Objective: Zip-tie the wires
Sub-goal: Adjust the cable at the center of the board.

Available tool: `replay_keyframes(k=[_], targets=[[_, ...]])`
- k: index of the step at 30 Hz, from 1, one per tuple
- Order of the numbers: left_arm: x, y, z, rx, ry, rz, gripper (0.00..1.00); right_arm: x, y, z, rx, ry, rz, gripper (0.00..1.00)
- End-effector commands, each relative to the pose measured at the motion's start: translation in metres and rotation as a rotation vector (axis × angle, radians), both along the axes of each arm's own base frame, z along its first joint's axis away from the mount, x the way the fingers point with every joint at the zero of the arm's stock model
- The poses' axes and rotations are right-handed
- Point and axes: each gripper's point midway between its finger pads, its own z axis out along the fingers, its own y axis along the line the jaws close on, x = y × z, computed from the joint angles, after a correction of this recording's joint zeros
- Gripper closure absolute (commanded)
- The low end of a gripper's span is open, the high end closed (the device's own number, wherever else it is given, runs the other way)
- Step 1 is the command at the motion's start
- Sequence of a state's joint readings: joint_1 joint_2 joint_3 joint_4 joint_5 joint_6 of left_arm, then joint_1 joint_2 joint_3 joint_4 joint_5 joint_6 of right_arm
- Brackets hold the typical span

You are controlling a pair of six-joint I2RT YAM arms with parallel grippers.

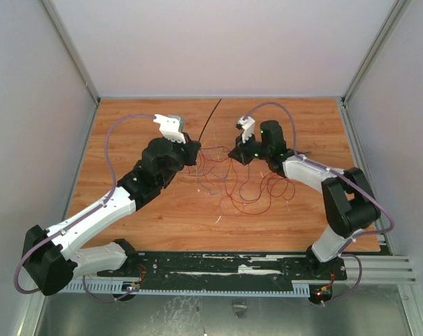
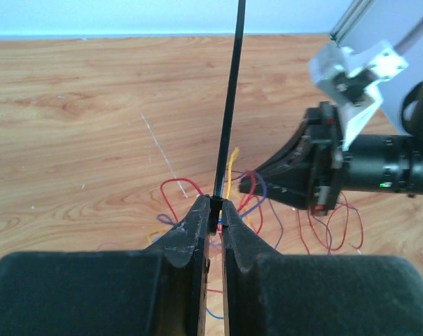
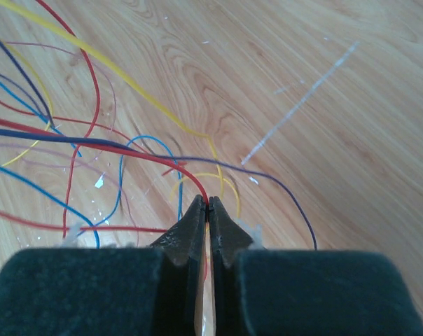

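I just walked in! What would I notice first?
A colourful tangle of wires sprawls in the middle of the wooden table. The left end effector pinches a black zip tie jutting straight out, while the right end effector is shut on a red strand.

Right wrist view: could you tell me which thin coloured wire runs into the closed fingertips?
The thin red wire: it enters the right gripper's shut tips; yellow, blue and purple strands pass beside.

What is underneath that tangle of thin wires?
Wooden table shows through the wires. Where the left gripper and right gripper overlap them, what lies beneath is hidden.
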State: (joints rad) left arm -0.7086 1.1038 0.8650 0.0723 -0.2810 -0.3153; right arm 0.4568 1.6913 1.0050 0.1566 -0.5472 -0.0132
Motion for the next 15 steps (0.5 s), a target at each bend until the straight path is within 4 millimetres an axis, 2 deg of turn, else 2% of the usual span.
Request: replay_keyframes(k=[1, 15], targets=[[0.003, 0.008, 0.008, -0.019, -0.028, 0.031, 1.00, 0.005, -0.030, 0.023, 0.013, -0.047, -0.100, 1.00], [0.005, 0.015, 0.008, -0.023, -0.027, 0.057, 1.00, 0.001, -0.090, 0.036, -0.049, -0.057, -0.255, 1.00]])
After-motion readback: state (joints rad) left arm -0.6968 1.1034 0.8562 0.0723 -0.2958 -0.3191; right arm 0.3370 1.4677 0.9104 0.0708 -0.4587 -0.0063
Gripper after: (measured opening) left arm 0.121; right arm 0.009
